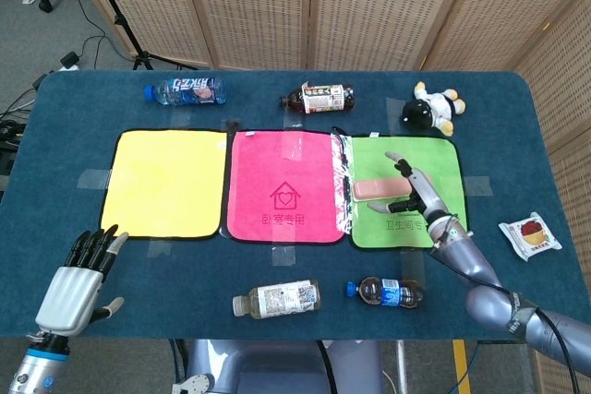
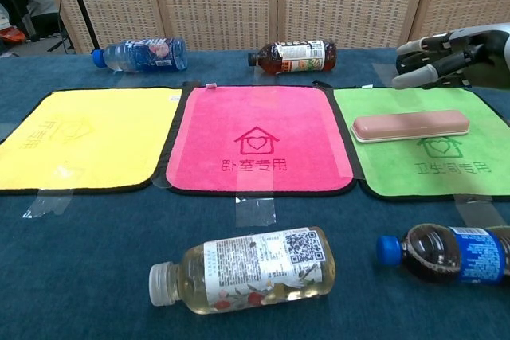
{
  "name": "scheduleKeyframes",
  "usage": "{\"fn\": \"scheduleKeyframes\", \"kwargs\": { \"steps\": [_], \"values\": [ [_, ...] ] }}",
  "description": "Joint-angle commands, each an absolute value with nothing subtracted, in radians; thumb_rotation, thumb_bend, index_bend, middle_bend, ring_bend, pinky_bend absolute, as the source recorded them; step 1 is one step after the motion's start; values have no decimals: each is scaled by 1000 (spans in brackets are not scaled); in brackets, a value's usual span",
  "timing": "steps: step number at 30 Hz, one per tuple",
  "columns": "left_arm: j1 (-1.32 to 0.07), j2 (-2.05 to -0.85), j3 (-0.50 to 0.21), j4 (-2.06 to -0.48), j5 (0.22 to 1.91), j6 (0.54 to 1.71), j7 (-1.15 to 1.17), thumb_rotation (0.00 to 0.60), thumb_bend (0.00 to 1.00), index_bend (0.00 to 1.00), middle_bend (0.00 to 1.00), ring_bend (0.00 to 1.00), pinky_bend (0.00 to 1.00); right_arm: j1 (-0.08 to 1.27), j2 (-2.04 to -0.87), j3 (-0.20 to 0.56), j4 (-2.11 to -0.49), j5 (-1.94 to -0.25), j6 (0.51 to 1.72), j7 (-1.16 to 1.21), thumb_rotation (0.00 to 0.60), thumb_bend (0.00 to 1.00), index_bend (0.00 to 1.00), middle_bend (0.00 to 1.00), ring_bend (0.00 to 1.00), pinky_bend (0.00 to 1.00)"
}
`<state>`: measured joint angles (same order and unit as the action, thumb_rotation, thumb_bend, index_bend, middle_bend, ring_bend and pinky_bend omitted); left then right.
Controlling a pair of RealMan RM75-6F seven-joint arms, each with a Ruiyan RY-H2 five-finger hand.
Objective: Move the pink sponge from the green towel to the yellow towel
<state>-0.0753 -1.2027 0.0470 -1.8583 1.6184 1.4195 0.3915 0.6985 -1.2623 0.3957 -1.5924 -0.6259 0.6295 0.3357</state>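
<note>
Pink sponge (image 2: 410, 126) partly behind right robot hand (image 1: 413, 189)

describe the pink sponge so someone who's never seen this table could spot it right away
Three towels lie side by side on the blue table: yellow, pink, then the green towel on the right. The pink sponge is the long, flat, pale pink bar lying across the green towel's upper part, beside the right robot hand. Everything else nearby is a bottle, a toy or a packet.

Flat pink rectangular sponge (image 1: 376, 190) lies on green cloth towel (image 1: 441, 160); right hand (image 1: 417, 189) over it, fingers spread. Yellow cloth towel (image 1: 166, 184) bare, far left.
</note>
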Motion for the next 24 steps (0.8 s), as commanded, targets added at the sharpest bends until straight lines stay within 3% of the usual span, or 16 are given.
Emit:
{"fn": "scheduleKeyframes", "kwargs": {
  "steps": [1, 13, 24],
  "values": [
    [-78, -1204, 47, -1857, 1615, 1416, 391, 600, 136, 0, 0, 0, 21, 730, -1282, 396, -1541, -579, 606, 332, 600, 642, 0, 0, 0, 0],
    [-88, -1220, 47, -1842, 1604, 1401, 391, 600, 135, 0, 0, 0, 22, 777, -1285, 341, -1341, -461, 537, 302, 600, 569, 0, 0, 0, 0],
    [-92, -1225, 62, -1846, 1625, 1400, 389, 600, 135, 0, 0, 0, 21, 690, -1248, 325, -1326, -490, 496, 362, 600, 569, 0, 0, 0, 0]
  ]
}}
